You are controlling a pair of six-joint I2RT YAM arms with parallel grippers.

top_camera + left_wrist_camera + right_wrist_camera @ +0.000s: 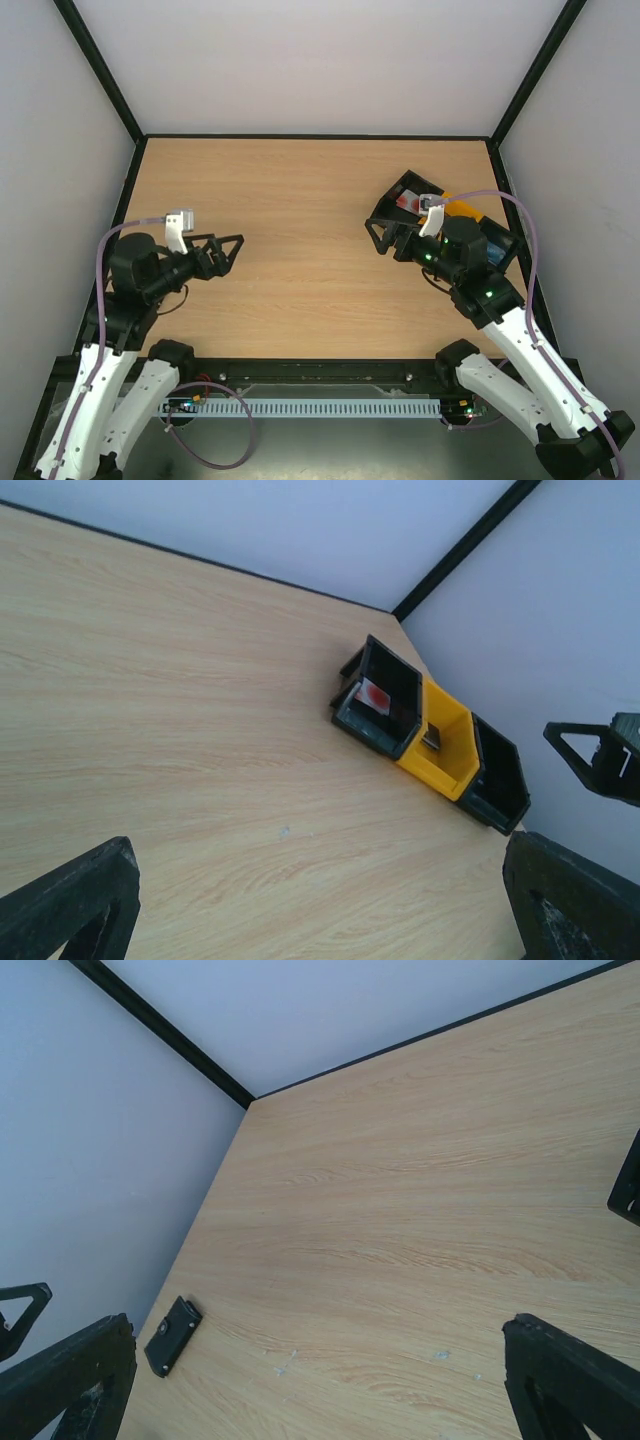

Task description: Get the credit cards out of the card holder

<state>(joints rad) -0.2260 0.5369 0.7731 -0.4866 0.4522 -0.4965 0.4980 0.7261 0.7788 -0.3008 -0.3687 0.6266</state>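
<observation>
Top external view, starting far left: the left gripper hung over the table, and its two black, triangle-framed fingers were spread wide with nothing between them. Left wrist view agreed, with one dark finger in each bottom corner and only bare wood grain in the gap.

Over to the right wrist view, and there was the card holder. It was a small matte black rectangle with rounded corners, folded shut, and it lay flat on the wood just beside the foot of the left wall. The top view did not show it. The credit cards could not be seen in any view.

Across the middle, the tabletop was pale, smooth wood-grain laminate with a black edge.

On the right, the right gripper was held wide apart too and carried nothing. It was just beside the left end of the tray. That tray was a slanted row of three hard, boxy plastic bins, black, yellow and black, near the far right corner. A flat red-and-white object leaned inside the first black bin.
</observation>
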